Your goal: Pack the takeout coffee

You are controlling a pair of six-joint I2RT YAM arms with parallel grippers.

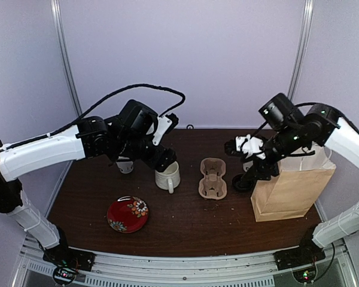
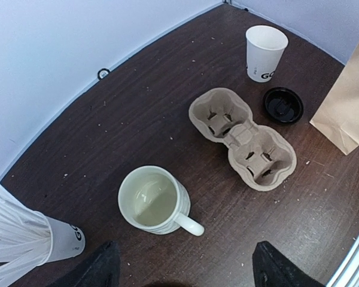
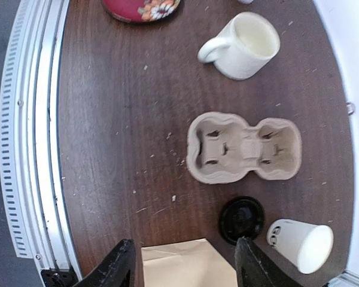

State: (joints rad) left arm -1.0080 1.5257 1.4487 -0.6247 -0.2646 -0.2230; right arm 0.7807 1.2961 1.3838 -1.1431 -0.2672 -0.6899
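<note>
The tall white paper cup (image 2: 265, 52) with black lettering stands at the table's far side. Its round black lid (image 2: 283, 105) lies flat beside it, next to the paper bag. Both also show in the right wrist view, the cup (image 3: 301, 245) and the lid (image 3: 242, 219). In the top view my right arm mostly hides them. My left gripper (image 2: 185, 272) is open and empty, hovering above the white mug (image 2: 154, 199). My right gripper (image 3: 188, 266) is open and empty, above the brown paper bag's (image 3: 185, 263) top edge, close to the lid.
A pulp two-cup carrier (image 1: 213, 178) lies mid-table. The mug (image 1: 168, 177) stands left of it. A small cup full of white straws (image 2: 24, 236) stands at the far left. A red flowered plate (image 1: 127, 214) lies near the front. The upright paper bag (image 1: 293, 185) stands on the right.
</note>
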